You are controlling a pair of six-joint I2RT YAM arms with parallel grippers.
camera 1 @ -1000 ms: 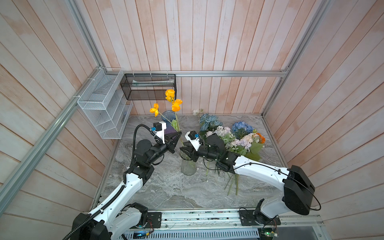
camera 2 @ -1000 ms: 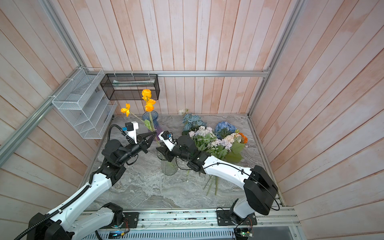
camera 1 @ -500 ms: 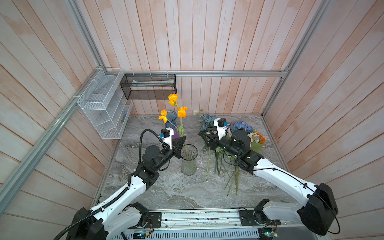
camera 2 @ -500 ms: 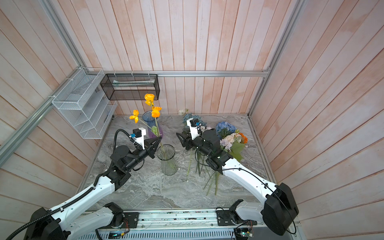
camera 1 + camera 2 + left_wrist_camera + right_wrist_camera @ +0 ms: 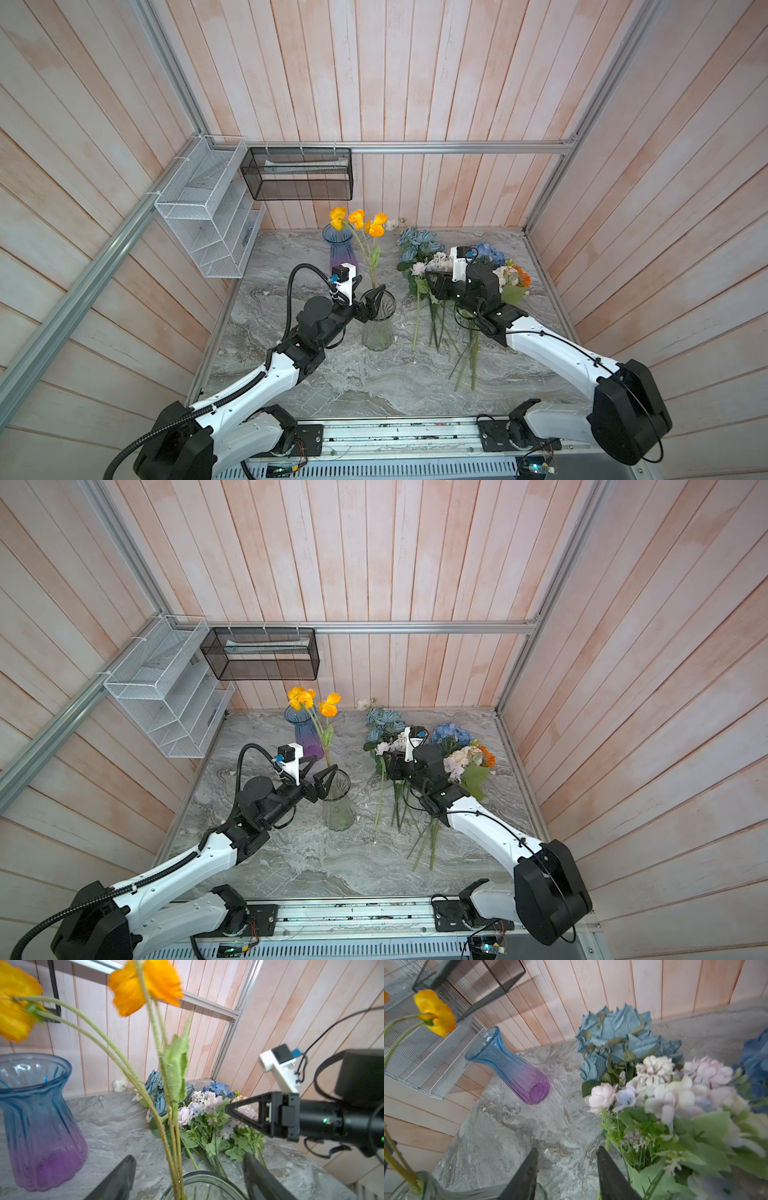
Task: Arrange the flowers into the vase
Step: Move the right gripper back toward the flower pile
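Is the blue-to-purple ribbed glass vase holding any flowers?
No, the blue-to-purple ribbed glass vase stands empty; the stems of the orange poppies go into the clear glass vase.

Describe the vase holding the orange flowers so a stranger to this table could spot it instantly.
On the grey marble tabletop, look near the middle. The clear colourless glass vase stands upright there, with long green stems topped by orange poppies rising from it. The only other vase, a blue-to-purple tinted glass vase behind it by the back wall, is empty.
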